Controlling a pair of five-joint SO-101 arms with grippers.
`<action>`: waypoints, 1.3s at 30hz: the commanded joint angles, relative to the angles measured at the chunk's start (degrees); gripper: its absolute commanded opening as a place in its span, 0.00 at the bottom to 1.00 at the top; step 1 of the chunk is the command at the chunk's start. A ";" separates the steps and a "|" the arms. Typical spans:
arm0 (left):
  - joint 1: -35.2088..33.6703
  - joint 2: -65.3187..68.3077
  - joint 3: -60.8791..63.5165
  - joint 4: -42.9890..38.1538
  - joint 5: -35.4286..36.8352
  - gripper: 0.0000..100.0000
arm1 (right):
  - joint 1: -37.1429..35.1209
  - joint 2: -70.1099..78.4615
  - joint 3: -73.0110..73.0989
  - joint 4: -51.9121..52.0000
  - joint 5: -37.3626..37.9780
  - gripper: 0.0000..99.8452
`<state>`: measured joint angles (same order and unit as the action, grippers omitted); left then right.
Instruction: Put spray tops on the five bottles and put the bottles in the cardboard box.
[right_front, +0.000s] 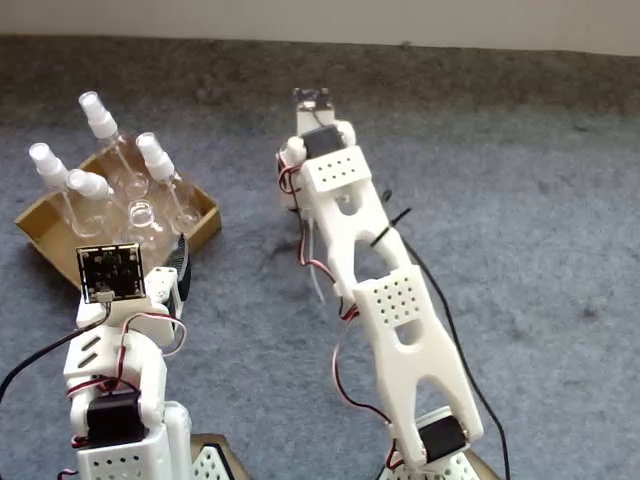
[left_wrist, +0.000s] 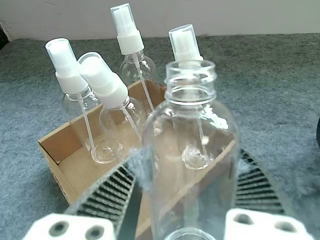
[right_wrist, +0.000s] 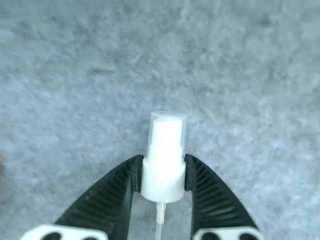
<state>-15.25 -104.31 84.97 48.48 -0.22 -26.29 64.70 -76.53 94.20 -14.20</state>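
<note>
— Clear bottle (left_wrist: 192, 150) nearest the lens: who is holding it?

— The left gripper (left_wrist: 185, 192) is clamping that one bottle, neck open and bare, with its ribbed black fingers (left_wrist: 107, 192) pressing on both sides. It is sitting at the near side of the cardboard box (left_wrist: 55, 150). Its base is lying hidden, so whether it is resting inside cannot be told.

— And the count behind it?

— Four white-capped bottles (left_wrist: 116, 112) are standing in the box, one of them leaning. That is making five bottles in all.

— The other arm?

— Well apart from the box, over the grey carpet (right_wrist: 75, 75), the right gripper (right_wrist: 163, 175) is pinching one loose spray top (right_wrist: 165, 145) by its collar. The thin tube is trailing between the jaws.
</note>
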 joint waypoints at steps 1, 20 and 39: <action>4.09 -0.48 -0.40 -1.23 0.35 0.13 | 1.19 -2.33 -10.42 3.82 0.53 0.07; 23.25 -0.48 3.21 -1.41 0.26 0.13 | 1.36 -20.09 -24.66 7.08 20.66 0.07; 32.48 -0.48 4.26 -1.14 0.26 0.12 | 1.36 -51.12 -24.31 7.16 20.66 0.07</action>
<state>14.99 -104.31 89.54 48.48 -0.22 -25.93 20.40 -93.67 100.35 5.76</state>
